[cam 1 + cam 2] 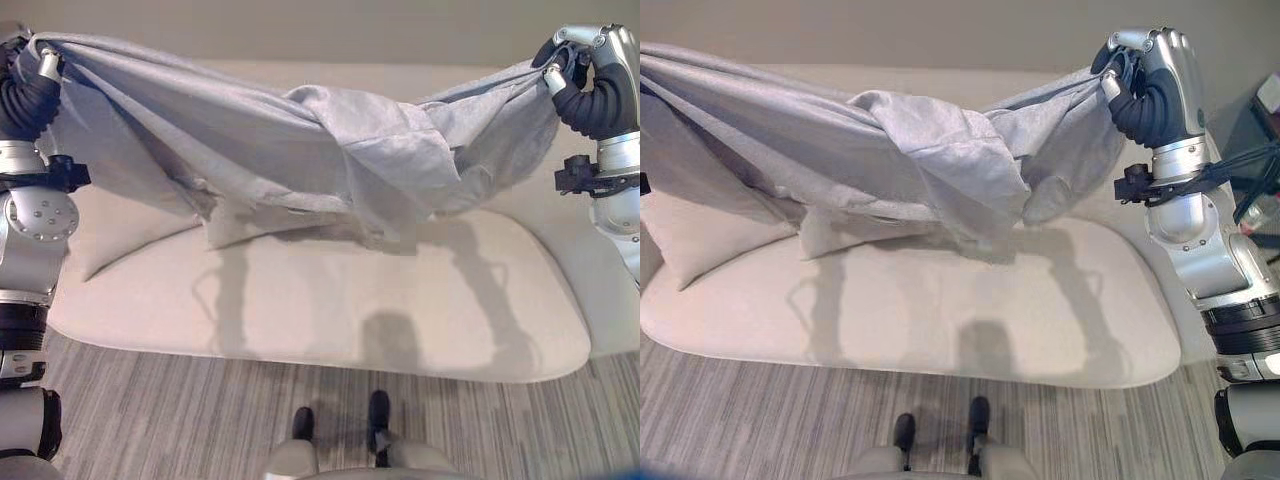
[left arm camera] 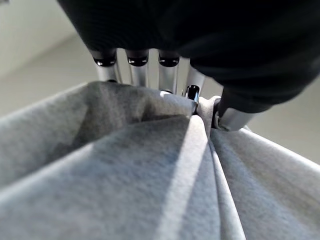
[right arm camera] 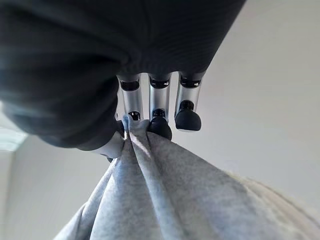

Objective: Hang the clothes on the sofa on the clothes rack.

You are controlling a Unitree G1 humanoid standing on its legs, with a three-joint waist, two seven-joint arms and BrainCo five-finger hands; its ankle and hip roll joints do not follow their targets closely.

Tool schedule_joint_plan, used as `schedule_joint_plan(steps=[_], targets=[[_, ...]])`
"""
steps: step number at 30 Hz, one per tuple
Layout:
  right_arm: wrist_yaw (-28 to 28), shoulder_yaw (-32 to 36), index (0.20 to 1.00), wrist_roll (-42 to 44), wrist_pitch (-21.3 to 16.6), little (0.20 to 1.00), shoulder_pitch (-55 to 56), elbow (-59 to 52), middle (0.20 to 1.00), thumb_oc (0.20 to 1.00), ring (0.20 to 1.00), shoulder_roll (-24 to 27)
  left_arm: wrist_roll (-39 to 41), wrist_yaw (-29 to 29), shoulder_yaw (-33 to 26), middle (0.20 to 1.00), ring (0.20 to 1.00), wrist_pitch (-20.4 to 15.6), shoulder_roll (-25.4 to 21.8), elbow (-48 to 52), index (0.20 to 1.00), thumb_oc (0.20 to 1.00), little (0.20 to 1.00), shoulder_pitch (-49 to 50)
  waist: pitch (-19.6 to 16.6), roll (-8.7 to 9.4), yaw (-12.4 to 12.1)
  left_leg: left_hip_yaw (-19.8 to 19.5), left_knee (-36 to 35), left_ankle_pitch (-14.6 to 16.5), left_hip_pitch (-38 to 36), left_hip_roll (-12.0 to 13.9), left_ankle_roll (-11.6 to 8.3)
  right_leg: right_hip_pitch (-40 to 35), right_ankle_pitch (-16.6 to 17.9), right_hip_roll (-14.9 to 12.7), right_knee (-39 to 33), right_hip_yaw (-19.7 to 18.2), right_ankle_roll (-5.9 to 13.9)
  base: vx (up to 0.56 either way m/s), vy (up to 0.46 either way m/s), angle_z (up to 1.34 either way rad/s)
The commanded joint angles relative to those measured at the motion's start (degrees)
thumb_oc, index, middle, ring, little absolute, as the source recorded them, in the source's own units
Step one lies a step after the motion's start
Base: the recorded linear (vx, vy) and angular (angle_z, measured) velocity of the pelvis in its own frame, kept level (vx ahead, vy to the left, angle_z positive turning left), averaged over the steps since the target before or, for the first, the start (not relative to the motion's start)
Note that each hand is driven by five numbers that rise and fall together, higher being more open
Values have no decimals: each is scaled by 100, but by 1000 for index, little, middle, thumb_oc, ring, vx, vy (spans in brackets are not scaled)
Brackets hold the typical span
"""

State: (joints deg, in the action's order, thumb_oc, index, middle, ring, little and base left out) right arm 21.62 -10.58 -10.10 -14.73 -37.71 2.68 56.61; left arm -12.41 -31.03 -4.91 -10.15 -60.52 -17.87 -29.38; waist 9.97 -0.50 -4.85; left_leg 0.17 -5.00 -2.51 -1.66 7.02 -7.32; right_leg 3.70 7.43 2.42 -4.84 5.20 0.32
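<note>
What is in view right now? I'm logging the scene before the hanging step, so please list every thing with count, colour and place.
Garment: one, light grey, stretched in the air above the sofa between the two hands, sagging in the middle.
Sofa: one, cream, with a rounded seat, below the garment.
Cushions: two, cream, on the sofa seat towards the robot's left, partly under the hanging cloth.
Floor: grey striped carpet, in front of the sofa.
Wall: beige, behind the sofa.
Left hand: raised at the robot's left, fingers pinching one end of the garment.
Right hand: raised at the robot's right, fingers pinching the other end.
</note>
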Motion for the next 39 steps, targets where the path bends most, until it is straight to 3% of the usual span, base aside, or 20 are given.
schedule_joint_plan(steps=[1, 3, 4, 8, 10, 12, 13, 14, 16, 18, 20, 22, 23, 24, 25, 29, 30, 32, 36, 39], targets=[[14, -69, 200, 75, -84, 200, 34, -139, 200, 200, 200, -76, 36, -28, -54, 200, 200, -52, -139, 113, 200, 200, 200, 142, -953, 11, -173, -15, 0, -362, 114, 215, -392, -369, -1190, -251, 684, -64, 692, -49, -88, 10], [25, -145, 200, 59, -69, 200, -112, -53, 200, 200, 200, -44, 67, -16, 123, 200, 200, -61, -100, 70, 200, 200, 200, -168, -926, 9, -188, -166, 0, -439, 243, 181, -443, -572, -1294, -270, 641, 168, 685, -130, -42, 58], [38, -183, 200, 135, -49, 200, -192, -14, 200, 200, 200, 11, 36, -30, 302, 200, 200, -21, -144, 91, 200, 200, 200, -492, -861, 0, -152, -46, 0, -487, 367, 184, -461, -611, -1291, -342, 637, 449, 729, -157, 18, 93], [103, -315, 200, 172, -33, 200, -372, 51, 200, 200, 200, -11, -28, -89, 527, 200, 200, -9, -293, 19, 200, 200, 200, -831, -812, 34, -111, 150, 57, -502, 371, 288, -435, -579, -1172, -517, 639, 667, 819, -118, 125, 87], [120, -427, 200, 177, -9, 200, -488, 54, 200, 200, 200, -62, -35, -136, 682, 200, 200, 12, -404, -36, 200, 200, 200, -1088, -757, 75, -85, 253, 148, -486, 369, 487, -415, -523, -1111, -662, 671, 720, 899, -122, 215, 50], [194, -608, 200, 165, 41, 200, -639, 77, 200, 200, 200, -149, 36, -214, 969, 200, 200, 4, -538, -161, 200, 200, 200, -1494, -720, 112, -56, 307, 255, -529, 362, 964, -421, -422, -1021, -941, 660, 729, 1077, -103, 318, 34], [203, -602, 200, 162, 41, 200, -646, 93, 200, 200, 200, -159, 44, -224, 1037, 200, 200, -2, -548, -200, 200, 200, 200, -1567, -717, 120, -67, 310, 250, -528, 359, 976, -427, -422, -1016, -929, 656, 727, 1076, -43, 580, 25], [302, -715, 200, 124, 76, 200, -801, 209, 200, 200, 200, -176, 75, -339, 1392, 200, 200, 31, -651, -311, 200, 200, 200, -2074, -708, 25, -102, 106, 282, -504, 410, 1120, -558, -451, -915, -1156, 527, 657, 1242, -20, 568, 25], [289, -709, 200, 97, 85, 200, -799, 209, 200, 200, 200, -139, 66, -318, 1507, 200, 200, 33, -676, -318, 200, 200, 200, -2224, -738, -3, -115, 140, 237, -440, 371, 1107, -591, -467, -842, -1225, 433, 650, 1291, -19, 463, 9], [337, -658, 200, 10, 136, 200, -803, 215, 200, 200, 200, -105, 25, -288, 1685, 200, 200, 38, -677, -255, 200, 200, 200, -2483, -770, -37, -131, 243, 120, -288, 386, 967, -594, -378, -576, -1530, 267, 658, 1423, -84, 465, -8], [547, -660, 200, -153, 272, 200, -1071, 290, 200, 200, 200, -269, -43, -416, 2000, 200, 200, 97, -686, -212, 200, 200, 200, -3021, -638, 84, -111, 443, 1, -127, 531, 627, -432, 162, 68, -1876, 268, 564, 1468, -252, 521, 13], [592, -686, 200, -155, 311, 200, -1191, 317, 200, 200, 200, -317, -64, -450, 2058, 200, 200, 111, -725, -181, 200, 200, 200, -3167, -629, 155, -128, 565, 0, -125, 631, 510, -362, 290, 84, -1901, 259, 511, 1468, -197, 374, 9], [608, -699, 200, -147, 338, 200, -1283, 217, 200, 200, 200, -258, -78, -455, 2185, 200, 200, 81, -749, -121, 200, 200, 200, -3306, -579, 255, -84, 614, 0, -76, 712, 262, -172, 311, -191, -1689, 600, 103, 1377, -174, 377, -12], [607, -689, 200, -146, 341, 200, -1285, 215, 200, 200, 200, -257, -76, -456, 2202, 200, 200, 81, -751, -128, 200, 200, 200, -3332, -570, 270, -98, 625, 0, -106, 727, 253, -164, 356, -188, -1698, 641, 79, 1372, -142, 351, -4], [608, -686, 200, -145, 326, 200, -1329, 216, 200, 200, 200, -226, -63, -454, 2279, 200, 200, 77, -696, -155, 200, 200, 200, -3433, -565, 298, -119, 613, 0, -121, 739, 170, -91, 371, -357, -1529, 857, -129, 1293, -91, 177, 9], [593, -529, 200, -95, 271, 200, -1158, 102, 200, 200, 200, -194, 108, -406, 2479, 200, 200, 99, -556, -375, 200, 200, 200, -3752, -636, 419, -197, 510, 0, -162, 848, -211, 136, 42, -1179, -487, 1333, -500, 971, -68, 205, 13], [559, -466, 200, -119, 254, 200, -1108, 63, 200, 200, 200, -185, 136, -378, 2436, 200, 200, 114, -505, -422, 200, 200, 200, -3771, -644, 478, -207, 483, 0, -175, 868, -329, 164, -57, -1284, -241, 1236, -576, 861, -26, 100, 24], [577, -370, 200, -99, 224, 200, -1019, 82, 200, 200, 200, -239, 146, -328, 2306, 200, 200, 135, -495, -523, 200, 200, 200, -3687, -614, 593, -247, 475, 0, -132, 829, -551, 216, -129, -1222, -16, 917, -663, 752, -2, 62, 29], [528, -256, 200, -68, 184, 200, -840, 87, 200, 200, 200, -238, 203, -300, 1921, 200, 200, 41, -375, -434, 200, 200, 200, -3178, -537, 570, -220, 469, 0, -16, 710, -684, 267, -216, -1039, 12, 476, -703, 765, 27, 90, 21], [524, -154, 200, -11, 195, 200, -691, 91, 200, 200, 200, -58, 200, -294, 1823, 200, 200, 22, -190, -372, 200, 200, 200, -3032, -420, 485, -98, 590, 152, -7, 820, -610, 265, -235, -984, -87, 360, -512, 816, -36, 179, 30]])
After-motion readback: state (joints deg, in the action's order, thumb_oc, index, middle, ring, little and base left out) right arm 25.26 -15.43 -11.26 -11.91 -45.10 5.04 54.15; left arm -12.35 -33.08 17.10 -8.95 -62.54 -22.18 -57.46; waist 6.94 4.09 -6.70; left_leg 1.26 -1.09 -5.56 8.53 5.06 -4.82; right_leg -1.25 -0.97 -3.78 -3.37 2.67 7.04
